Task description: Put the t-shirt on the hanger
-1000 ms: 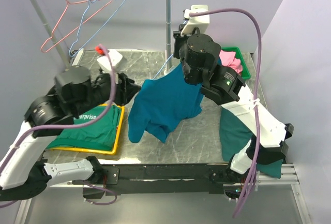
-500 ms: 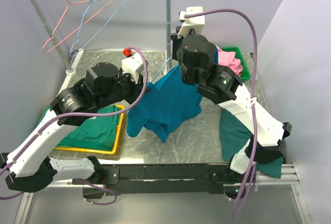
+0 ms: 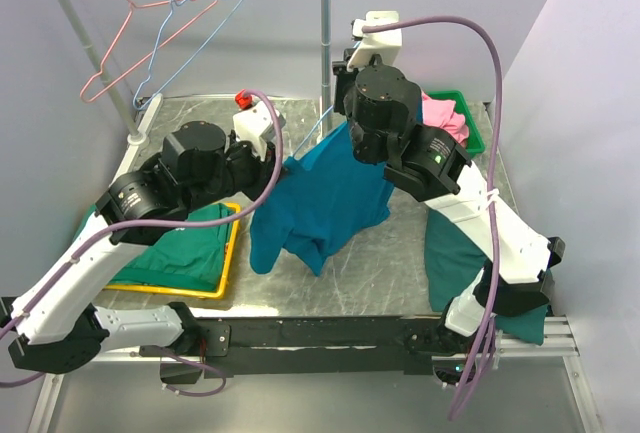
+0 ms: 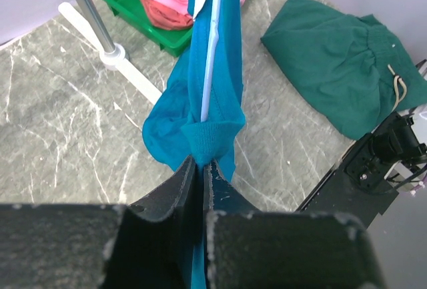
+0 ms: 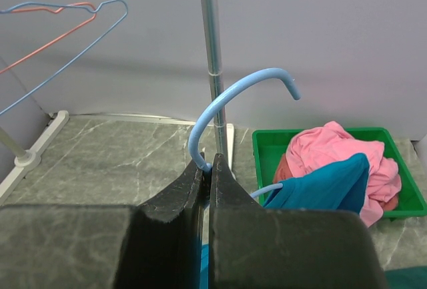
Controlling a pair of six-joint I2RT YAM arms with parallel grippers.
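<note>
The teal-blue t-shirt (image 3: 320,198) hangs in the air above the table, draped over the light-blue wire hanger (image 3: 316,133). My right gripper (image 3: 352,125) is shut on the hanger (image 5: 227,89) just below its hook, and a teal fold (image 5: 320,189) shows beside it. My left gripper (image 3: 278,171) is shut on a bunched edge of the t-shirt (image 4: 207,135). In the left wrist view the hanger wire (image 4: 210,55) runs down inside the cloth, and a white label (image 4: 200,2) shows near the top.
A metal rack (image 3: 325,43) at the back carries a pink-red hanger (image 3: 130,23) and another blue hanger (image 3: 195,38). A green bin (image 3: 470,128) holds a pink garment (image 3: 445,118). A yellow tray (image 3: 232,253) holds a dark green shirt (image 3: 175,248). A dark green garment (image 3: 450,253) lies right.
My left arm moved slightly at the t-shirt's left edge and closed on it. The right arm and hanger have barely moved.
</note>
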